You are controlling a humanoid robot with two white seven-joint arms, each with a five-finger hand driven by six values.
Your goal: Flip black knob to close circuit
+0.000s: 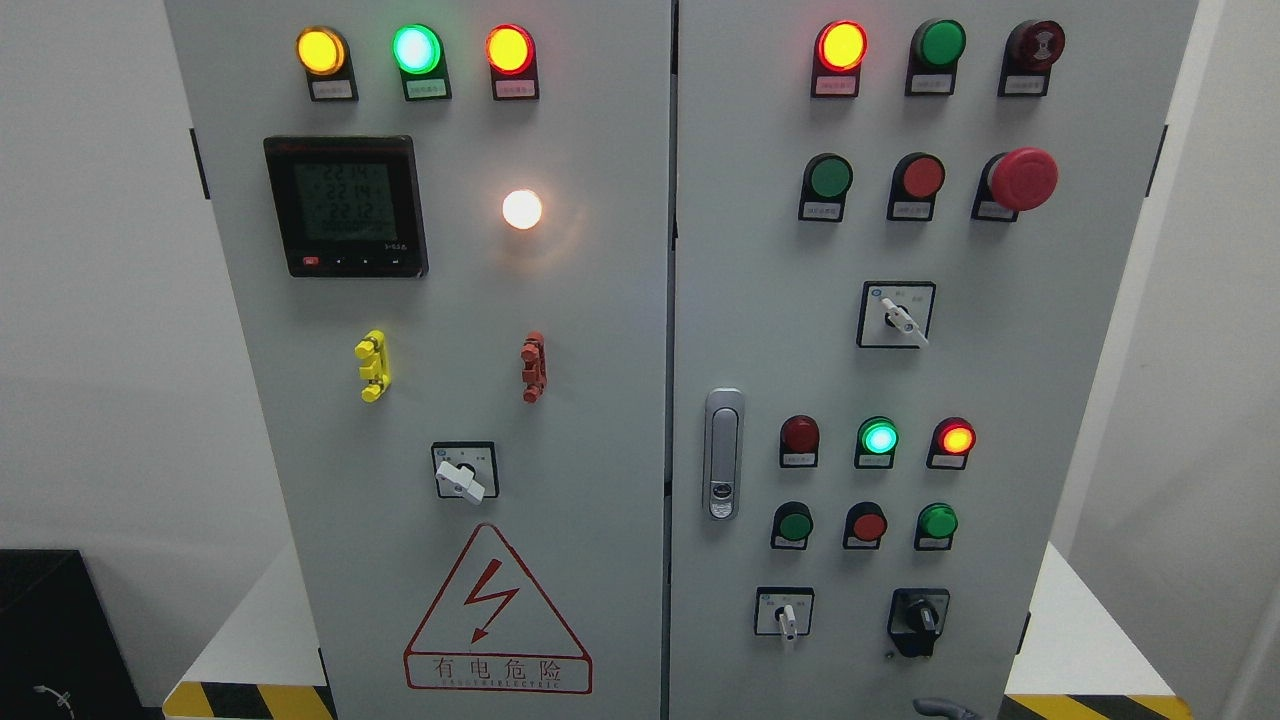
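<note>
Task barely begun: black knob [918,620] on the cabinet door [1050,400] untouched, handle pointing down. Only a grey sliver at the bottom edge below it; finger state impossible to tell

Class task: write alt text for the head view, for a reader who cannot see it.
A grey electrical cabinet fills the head view, its black knob at lower right untouched. Indicator lamps glow above, and a red lightning warning triangle sits lower left. No robot hand is clearly visible.

The cabinet [660,360] is faced head-on and slightly downward from the head camera, close up; its two doors fill the single view.
</note>
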